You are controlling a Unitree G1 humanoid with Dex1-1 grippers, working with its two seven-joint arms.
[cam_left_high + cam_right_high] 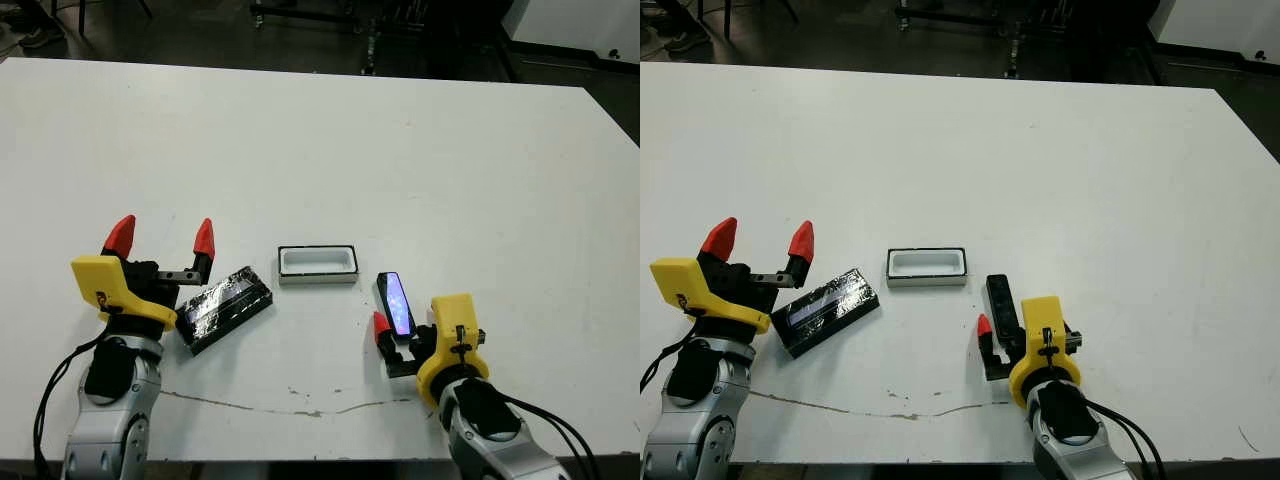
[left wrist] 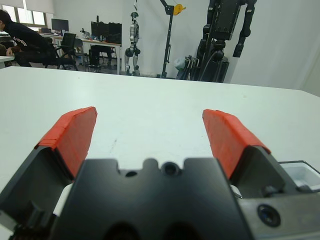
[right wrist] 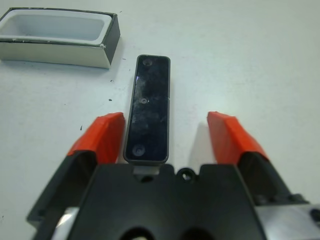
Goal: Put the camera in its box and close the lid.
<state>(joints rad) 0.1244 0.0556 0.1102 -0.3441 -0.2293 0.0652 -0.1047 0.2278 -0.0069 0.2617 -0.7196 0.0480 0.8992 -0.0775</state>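
- Table [image 1: 400, 150], white and wide, fills your head views; a thin dark crack or scratch line runs along its near edge, and beyond the far edge you see dark floor and wheeled stands.
- Room detail comes only from your left wrist view: a seated person [image 2: 20, 42] at desks far off, monitors, and robot frames on stands against a pale wall.
- Your lid [image 1: 224, 308] lies flat and askew, just beside the left gripper [image 1: 162, 240], whose red fingertips stand wide apart in the air, holding nothing.
- Your box [image 1: 318, 264] sits open and white inside at mid-table, between the lid and the camera, touching neither.
- Your camera [image 3: 148, 115] lies on the table between the spread fingers of the right gripper [image 3: 167, 137]; only the right wrist view shows that it sits close against one finger with a clear gap to the other, its far end pointing near the box's corner.
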